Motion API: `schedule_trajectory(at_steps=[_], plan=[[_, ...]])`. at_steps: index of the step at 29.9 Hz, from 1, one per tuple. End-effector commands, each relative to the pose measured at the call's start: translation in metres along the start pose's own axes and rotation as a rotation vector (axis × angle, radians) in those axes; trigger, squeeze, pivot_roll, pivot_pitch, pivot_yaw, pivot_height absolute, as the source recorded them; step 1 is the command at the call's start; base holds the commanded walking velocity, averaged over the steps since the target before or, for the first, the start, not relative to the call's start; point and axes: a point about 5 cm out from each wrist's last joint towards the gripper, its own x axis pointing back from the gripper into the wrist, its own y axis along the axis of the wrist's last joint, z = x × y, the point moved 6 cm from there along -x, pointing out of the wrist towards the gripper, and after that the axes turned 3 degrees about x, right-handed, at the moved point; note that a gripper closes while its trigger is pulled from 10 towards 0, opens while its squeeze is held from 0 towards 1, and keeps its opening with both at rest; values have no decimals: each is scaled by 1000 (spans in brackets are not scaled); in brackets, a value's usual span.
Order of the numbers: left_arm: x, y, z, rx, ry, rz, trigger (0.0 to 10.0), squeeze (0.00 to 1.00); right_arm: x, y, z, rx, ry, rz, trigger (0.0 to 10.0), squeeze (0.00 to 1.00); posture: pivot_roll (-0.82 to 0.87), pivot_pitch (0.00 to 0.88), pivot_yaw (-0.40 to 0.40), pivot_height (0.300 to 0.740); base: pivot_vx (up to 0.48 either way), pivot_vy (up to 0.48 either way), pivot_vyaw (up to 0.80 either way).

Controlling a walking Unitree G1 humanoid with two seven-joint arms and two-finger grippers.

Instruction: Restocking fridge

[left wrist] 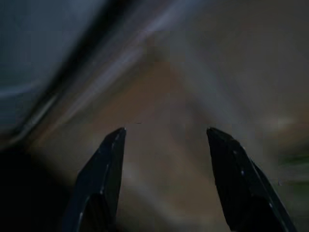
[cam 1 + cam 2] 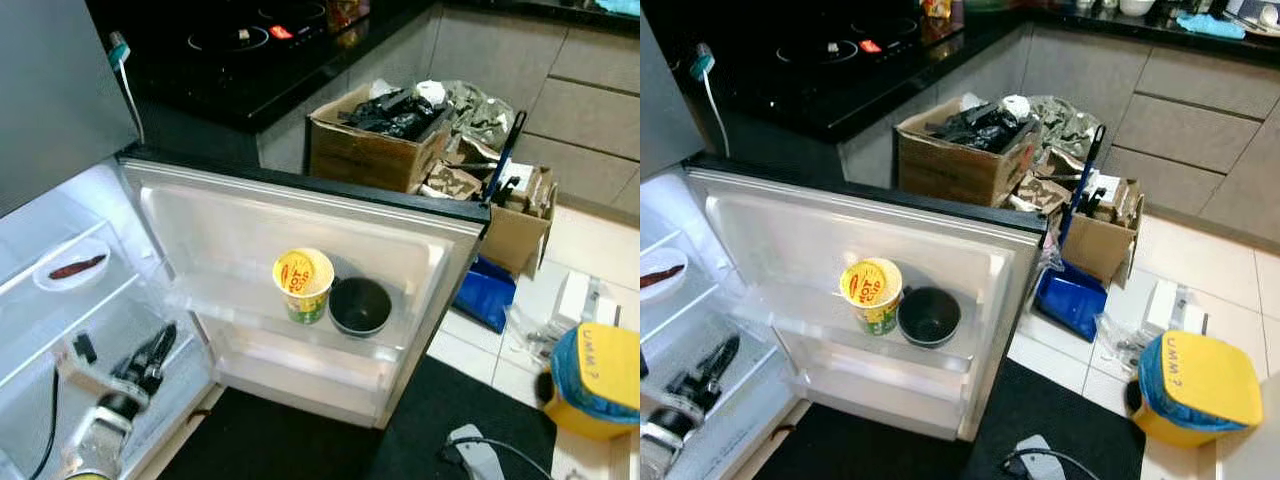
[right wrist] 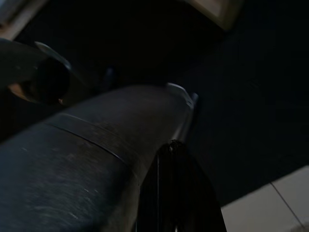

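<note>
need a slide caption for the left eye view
Open fridge door shelf holding a yellow cup and black bowl; left pincer inside the fridge.

The left wrist view is all blurry behind the two black fingers (image 1: 108, 169), so what lies past them cannot be told. The right wrist view is very dark, and a big grey rounded thing (image 3: 96, 159) hides the lower left of it. The yellow bin (image 2: 597, 385) is cut off by the picture's right edge.
</note>
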Motion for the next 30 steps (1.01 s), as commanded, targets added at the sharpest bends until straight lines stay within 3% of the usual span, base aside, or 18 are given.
schedule_trajectory(at_steps=[1, 3, 6, 7, 9, 11, 12, 13, 14, 15, 19, 23, 30], plan=[[5, -17, 14, -21, 99, 45, 10000, 0, 2, -11, -2, -1, -21, 37, 10000, 0, -54, 37, -22, 740, 0, 0, 0], [12, -39, 28, -110, 194, 136, 10000, 0, 3, -16, -5, 2, -56, 55, 10000, 0, -55, 35, -20, 740, 0, 0, 0], [17, -51, 33, -160, 230, 189, 10000, 0, 3, -18, -8, 5, -86, 67, 10000, 0, -54, 33, -17, 740, 0, 0, 0], [23, -66, 40, -205, 269, 254, 10000, 0, 5, -21, -14, 11, -130, 82, 10000, 0, -51, 32, -16, 740, 0, 0, 0], [23, -66, 40, -205, 269, 254, 10000, 0, 5, -21, -14, 11, -130, 82, 10000, 0, -51, 32, -16, 740, 0, 0, 0], [49, -112, 57, -320, 353, 462, 10000, 0, 13, -25, -40, 42, -311, 113, 10000, 0, -42, 28, -9, 740, 0, 0, 0], [49, -112, 57, -320, 353, 462, 10000, 0, 13, -25, -40, 42, -311, 113, 10000, 0, -42, 28, -9, 740, 0, 0, 0], [63, -133, 62, -357, 368, 555, 10000, 0, 18, -26, -50, 44, -377, 122, 10000, 0, -42, 28, -9, 740, 0, 0, 0], [63, -133, 62, -357, 368, 555, 10000, 0, 18, -26, -50, 44, -377, 122, 10000, 0, -42, 28, -9, 740, 0, 0, 0], [80, -161, 62, -371, 373, 662, 10000, 0, 22, -25, -59, 42, -428, 126, 10000, 0, -41, 21, -19, 740, 0, 0, 0], [83, -172, 59, -403, 367, 699, 10000, 0, 22, -24, -61, 57, -435, 130, 10000, 0, -39, 19, -23, 740, 0, 0, 0], [84, -184, 53, -524, 297, 775, 10000, 0, 26, -19, -71, 88, -485, 133, 10000, 0, -38, 6, -23, 740, 0, -305, 0], [82, -187, 49, -581, 264, 798, 10000, 0, 25, -12, -73, 97, -502, 124, 10000, 0, -29, 0, -26, 740, 0, -372, 0]])
